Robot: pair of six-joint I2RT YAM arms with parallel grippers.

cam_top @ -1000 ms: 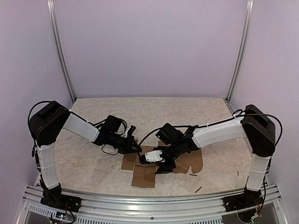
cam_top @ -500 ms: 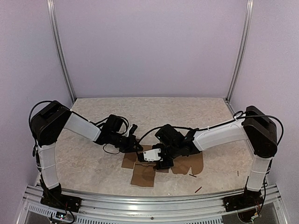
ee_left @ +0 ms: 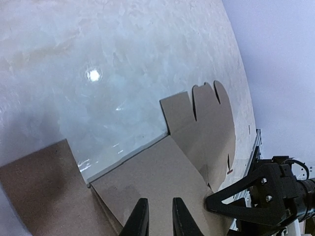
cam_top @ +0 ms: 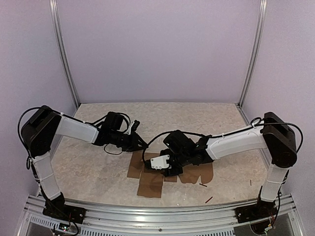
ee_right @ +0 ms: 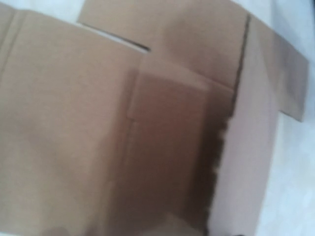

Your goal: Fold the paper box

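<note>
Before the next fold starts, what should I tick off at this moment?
1. Paper box in view, mostly flat: ok.
2. Left fingers hold nothing: ok, narrow gap, above the cardboard.
3. Right fingers over the sheet's middle: ok.
4. Right fingers gripping a panel: cannot tell; the wrist view is blurred.
5. Rounded flaps lying flat: ok.

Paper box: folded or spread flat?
Spread flat. The paper box lies as an open sheet on the table; left wrist view shows rounded flaps down. Under the right arm, cannot tell.
</note>
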